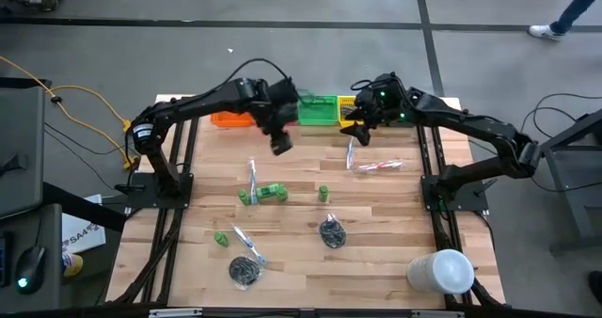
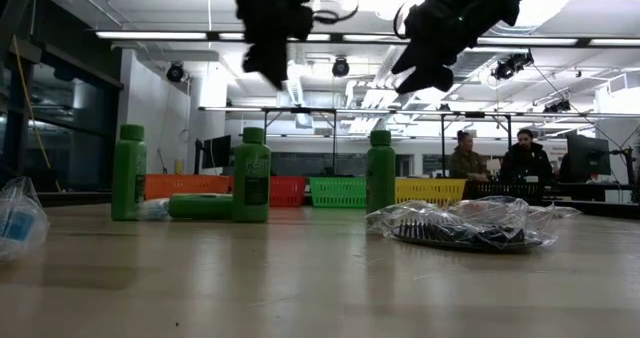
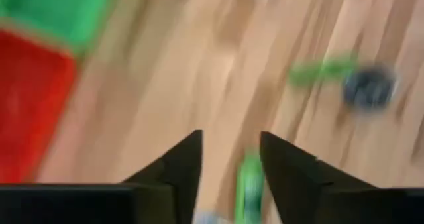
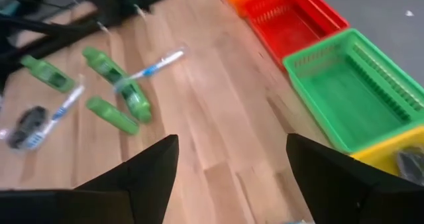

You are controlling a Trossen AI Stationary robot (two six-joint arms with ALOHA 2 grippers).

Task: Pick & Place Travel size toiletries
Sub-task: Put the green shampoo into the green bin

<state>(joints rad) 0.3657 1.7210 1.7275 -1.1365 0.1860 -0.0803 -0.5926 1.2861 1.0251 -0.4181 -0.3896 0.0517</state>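
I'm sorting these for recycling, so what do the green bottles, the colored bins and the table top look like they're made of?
Green bottles: probably plastic, opaque, smooth with a slight sheen and matching green caps.
Bins, such as the green bin: molded plastic by the look, with slotted lattice walls and glossy rims.
Table top: wood, shown by parallel light planks with visible grain; the finish looks matte to lightly sealed.

Little lettering could be read anywhere. The green bottles (image 2: 251,175) carried label panels, but their print was too small to make out, and a white box (image 1: 79,235) beside the bench (image 1: 376,262) showed dark letters that looked like "SAMSU".
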